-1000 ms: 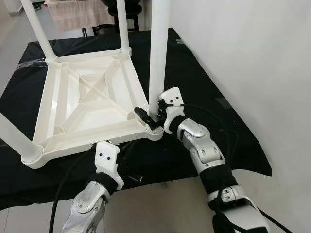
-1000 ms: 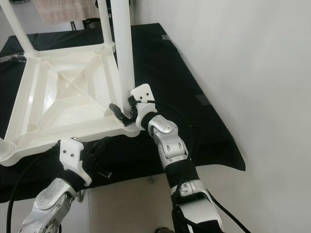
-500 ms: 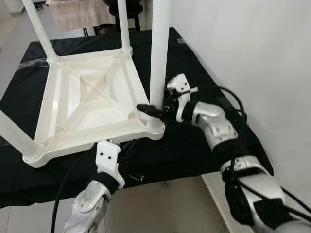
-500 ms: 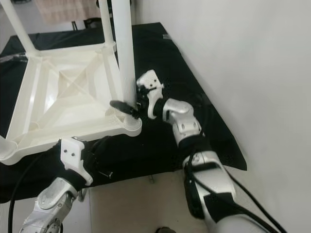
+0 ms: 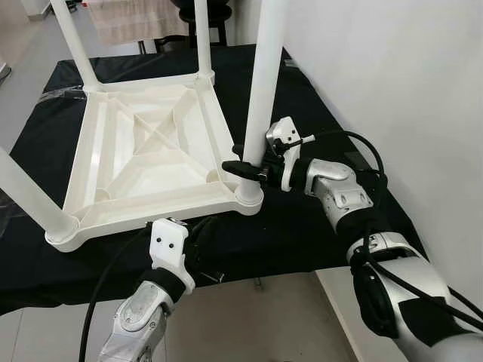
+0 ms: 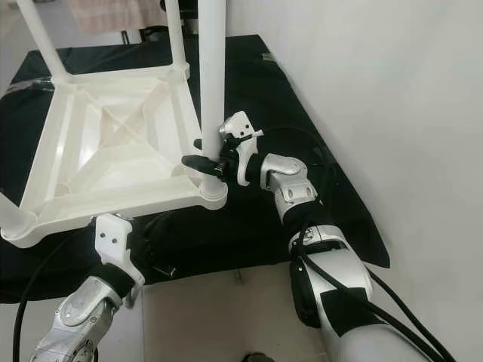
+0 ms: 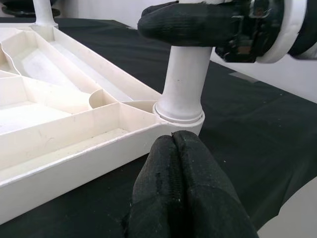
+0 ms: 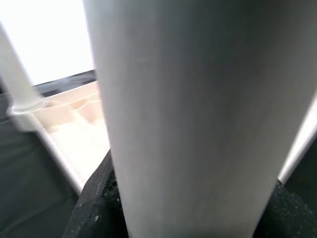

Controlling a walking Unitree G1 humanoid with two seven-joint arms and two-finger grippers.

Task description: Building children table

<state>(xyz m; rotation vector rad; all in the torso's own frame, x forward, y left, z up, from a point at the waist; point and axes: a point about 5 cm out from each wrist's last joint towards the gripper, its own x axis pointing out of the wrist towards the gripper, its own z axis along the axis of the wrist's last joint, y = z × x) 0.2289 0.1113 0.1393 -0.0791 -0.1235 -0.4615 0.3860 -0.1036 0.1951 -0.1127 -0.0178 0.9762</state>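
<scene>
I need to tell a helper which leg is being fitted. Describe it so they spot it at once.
On the black cloth lies a white table turned upside down, its legs pointing up. The leg stands at the corner nearest the wall, on the robot's right. It is the one gripped low down by the right claw.

Black cloth (image 5: 317, 226) on a raised platform, white wall (image 5: 407, 83) (plain), pale floor tiles (image 5: 249, 324)
</scene>
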